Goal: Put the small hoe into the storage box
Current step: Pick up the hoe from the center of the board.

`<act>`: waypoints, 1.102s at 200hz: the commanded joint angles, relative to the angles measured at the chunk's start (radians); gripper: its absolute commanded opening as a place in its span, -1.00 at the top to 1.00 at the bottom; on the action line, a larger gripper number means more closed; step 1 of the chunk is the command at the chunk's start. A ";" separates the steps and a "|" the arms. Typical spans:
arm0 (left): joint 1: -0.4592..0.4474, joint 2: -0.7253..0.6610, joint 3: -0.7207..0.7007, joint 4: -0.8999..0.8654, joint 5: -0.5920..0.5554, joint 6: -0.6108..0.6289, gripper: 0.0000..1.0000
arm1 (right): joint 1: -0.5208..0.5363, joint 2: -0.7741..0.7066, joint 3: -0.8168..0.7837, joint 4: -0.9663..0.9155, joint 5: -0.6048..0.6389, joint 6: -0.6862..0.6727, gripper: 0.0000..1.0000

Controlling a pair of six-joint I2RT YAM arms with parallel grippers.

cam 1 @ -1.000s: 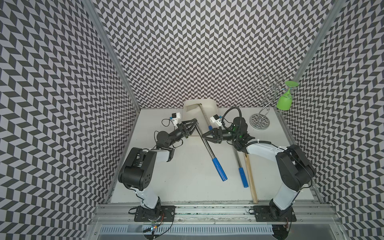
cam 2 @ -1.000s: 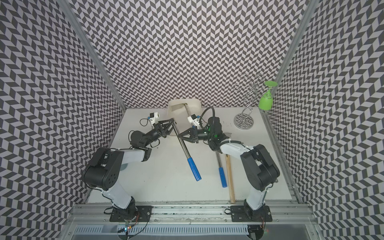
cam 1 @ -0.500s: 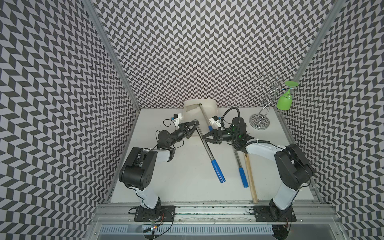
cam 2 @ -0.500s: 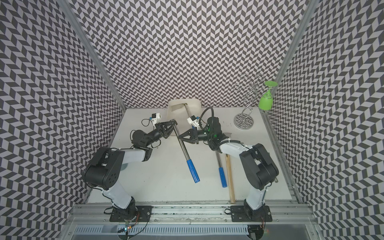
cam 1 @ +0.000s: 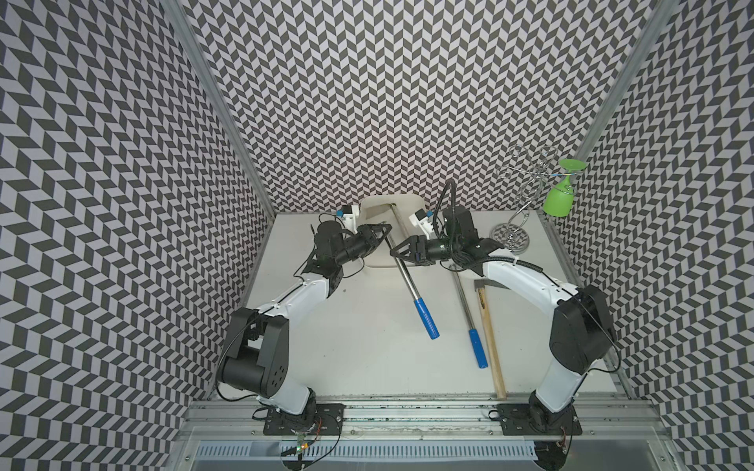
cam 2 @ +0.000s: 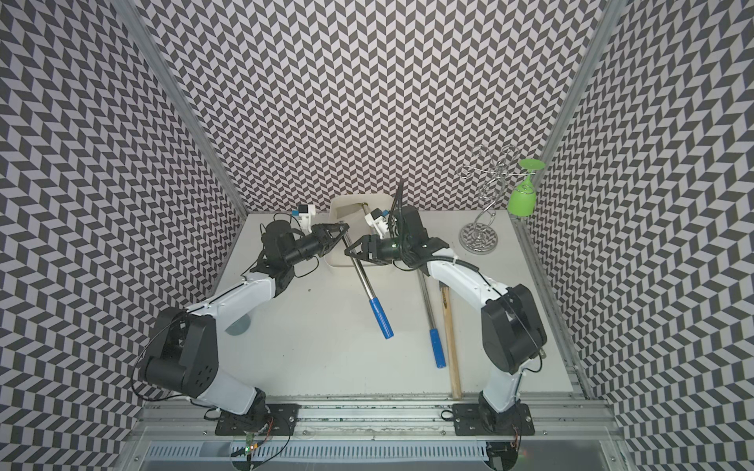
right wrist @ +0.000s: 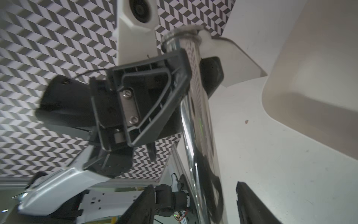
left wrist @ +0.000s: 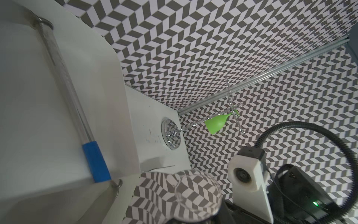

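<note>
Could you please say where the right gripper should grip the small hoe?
Grip the small hoe on its chrome shaft, just handle-side of the left gripper, jaws across it from the right: it slants out of the left gripper, and the right gripper straddles that stretch, open.

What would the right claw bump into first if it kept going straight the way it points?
The small hoe: its shiny shaft sits right between the open jaws of the right claw. Just beyond, probably, is the left claw, which grips that shaft.
</note>
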 commanded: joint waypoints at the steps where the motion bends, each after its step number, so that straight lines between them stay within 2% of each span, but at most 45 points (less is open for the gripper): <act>1: -0.009 -0.025 0.054 -0.294 -0.108 0.109 1.00 | 0.084 -0.049 0.075 -0.270 0.396 -0.234 -0.38; 27: -0.024 -0.007 0.101 -0.355 -0.145 0.072 1.00 | 0.197 -0.053 0.113 -0.324 0.675 -0.310 -0.43; 42: -0.032 0.010 0.132 -0.395 -0.165 0.045 1.00 | 0.243 -0.048 0.115 -0.329 0.791 -0.333 -0.45; 104: -0.042 0.035 0.187 -0.471 -0.202 -0.001 1.00 | 0.323 -0.032 0.083 -0.348 1.088 -0.370 -0.48; 220: -0.043 0.052 0.217 -0.505 -0.201 -0.015 1.00 | 0.377 0.004 0.050 -0.318 1.076 -0.432 -0.39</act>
